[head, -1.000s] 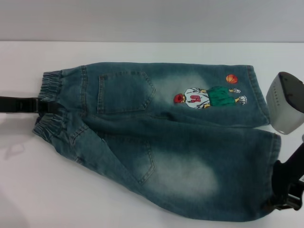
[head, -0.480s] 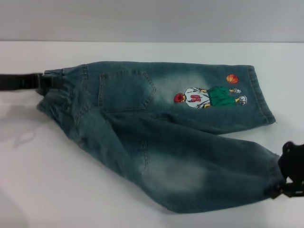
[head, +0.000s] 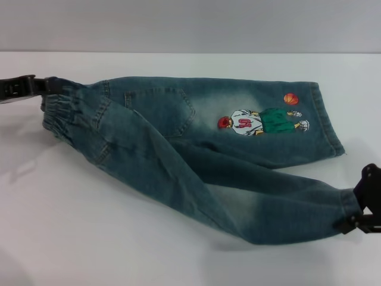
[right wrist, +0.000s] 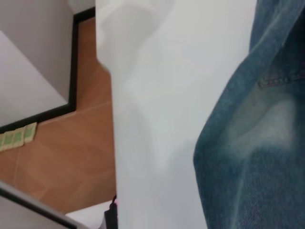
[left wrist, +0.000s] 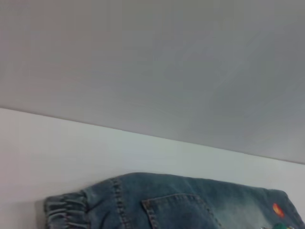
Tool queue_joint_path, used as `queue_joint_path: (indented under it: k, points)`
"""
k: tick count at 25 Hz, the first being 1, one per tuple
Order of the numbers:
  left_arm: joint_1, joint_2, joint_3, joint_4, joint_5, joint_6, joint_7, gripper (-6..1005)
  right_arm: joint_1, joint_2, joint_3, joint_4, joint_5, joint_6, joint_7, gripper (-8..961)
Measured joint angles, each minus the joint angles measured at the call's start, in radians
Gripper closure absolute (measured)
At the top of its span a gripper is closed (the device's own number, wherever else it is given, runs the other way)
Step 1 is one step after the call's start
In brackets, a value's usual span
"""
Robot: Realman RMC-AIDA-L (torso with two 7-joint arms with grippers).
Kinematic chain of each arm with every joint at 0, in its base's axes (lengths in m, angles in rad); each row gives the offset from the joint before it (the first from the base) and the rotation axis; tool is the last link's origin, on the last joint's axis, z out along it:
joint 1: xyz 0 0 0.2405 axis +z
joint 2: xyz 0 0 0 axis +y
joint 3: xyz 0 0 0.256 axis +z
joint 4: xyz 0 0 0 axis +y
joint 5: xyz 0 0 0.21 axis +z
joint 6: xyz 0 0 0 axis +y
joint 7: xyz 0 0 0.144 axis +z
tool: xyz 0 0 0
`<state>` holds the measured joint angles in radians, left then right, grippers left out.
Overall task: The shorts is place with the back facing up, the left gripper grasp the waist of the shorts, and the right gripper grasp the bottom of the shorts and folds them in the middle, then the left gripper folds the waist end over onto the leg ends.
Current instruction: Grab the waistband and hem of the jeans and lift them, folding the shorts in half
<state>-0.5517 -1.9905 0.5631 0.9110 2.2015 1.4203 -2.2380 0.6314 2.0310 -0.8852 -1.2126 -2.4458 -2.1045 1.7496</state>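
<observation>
Shorts (head: 196, 161) pinched at waistband by left gripper (head: 41, 88) fingers, hem by right gripper (head: 352, 217).

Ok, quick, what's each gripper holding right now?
Left gripper: shut on the shorts at the waist.
Right gripper: shut on the near leg's hem.

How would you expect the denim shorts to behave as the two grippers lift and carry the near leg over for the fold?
The shorts probably drape rather than hold shape: the leg sags between the left gripper at the waist and the right gripper at the hem. The denim creases, so it looks fairly heavy. The gathered elastic waistband may bunch.
</observation>
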Motion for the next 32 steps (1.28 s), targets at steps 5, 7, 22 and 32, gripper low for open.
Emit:
queue_joint_path:
  k: [5, 7, 22, 32]
  points:
    - [0.025, -0.002, 0.000, 0.000, -0.026, -0.035, 0.005, 946, -0.014, 0.004, 0.083, 0.003, 0.023, -0.004, -0.034, 954]
    - [0.044, 0.000, 0.000, 0.000, -0.057, -0.049, 0.007, 946, -0.042, -0.005, 0.100, 0.004, 0.092, -0.008, -0.044, 954]
    - [0.129, -0.019, 0.000, 0.040, -0.135, -0.066, 0.042, 945, -0.110, -0.019, 0.233, -0.005, 0.183, -0.063, -0.071, 955]
    - [0.159, -0.026, 0.000, 0.056, -0.146, -0.103, 0.044, 945, -0.111, -0.032, 0.313, 0.010, 0.206, -0.009, -0.082, 955]
